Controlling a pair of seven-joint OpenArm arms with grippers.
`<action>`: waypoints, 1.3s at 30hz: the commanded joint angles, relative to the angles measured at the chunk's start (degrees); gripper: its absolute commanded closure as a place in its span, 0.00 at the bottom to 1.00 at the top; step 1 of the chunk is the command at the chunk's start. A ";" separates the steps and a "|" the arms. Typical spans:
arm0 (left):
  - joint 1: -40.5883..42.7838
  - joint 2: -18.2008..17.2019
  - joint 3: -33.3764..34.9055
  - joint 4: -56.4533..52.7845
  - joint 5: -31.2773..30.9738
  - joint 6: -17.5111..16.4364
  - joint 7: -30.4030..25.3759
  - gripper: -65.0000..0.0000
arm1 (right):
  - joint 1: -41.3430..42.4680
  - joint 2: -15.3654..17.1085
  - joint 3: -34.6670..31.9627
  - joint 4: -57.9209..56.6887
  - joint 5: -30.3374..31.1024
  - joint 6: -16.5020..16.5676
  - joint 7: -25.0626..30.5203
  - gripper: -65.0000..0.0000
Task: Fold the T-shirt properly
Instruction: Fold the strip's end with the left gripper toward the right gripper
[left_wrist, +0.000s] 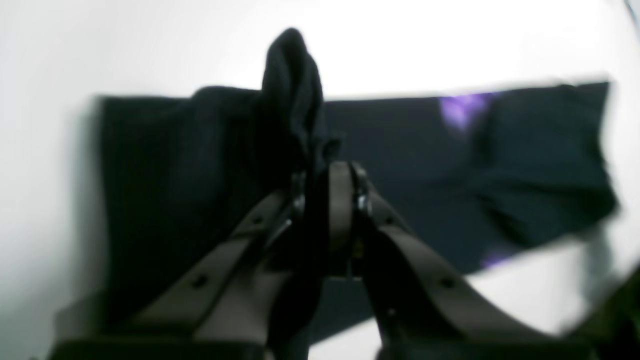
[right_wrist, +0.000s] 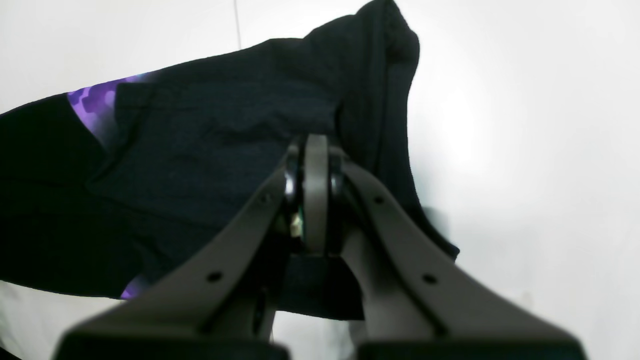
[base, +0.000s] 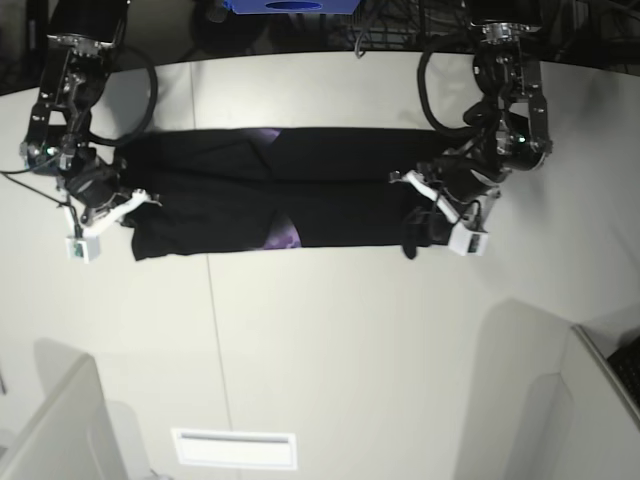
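- Your left gripper is clamped on a bunched black fold of the T-shirt
- Your right gripper is shut and empty above its other end
- The shirt lies as a long band across the table, with bare tabletop wide in front

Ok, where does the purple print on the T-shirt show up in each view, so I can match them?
Left wrist: purple print upper right, near the T-shirt's far edge.
Right wrist: purple print upper left, plus a sliver at the bottom left.
Base: purple print centre, near the T-shirt's front edge, and a fainter patch near the back edge.
Shared landmark: the white table.
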 joint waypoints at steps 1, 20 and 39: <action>-0.68 0.17 1.55 1.07 -0.74 1.08 -1.23 1.00 | 0.63 0.77 0.46 0.89 0.52 0.15 0.95 1.00; -5.87 6.85 7.44 -7.28 -0.74 2.66 -1.23 1.00 | 0.71 0.77 0.55 0.89 0.52 0.15 0.95 1.00; -9.21 8.44 10.96 -10.98 -0.83 2.66 -1.32 1.00 | 0.71 0.77 0.64 0.98 0.52 0.15 0.95 1.00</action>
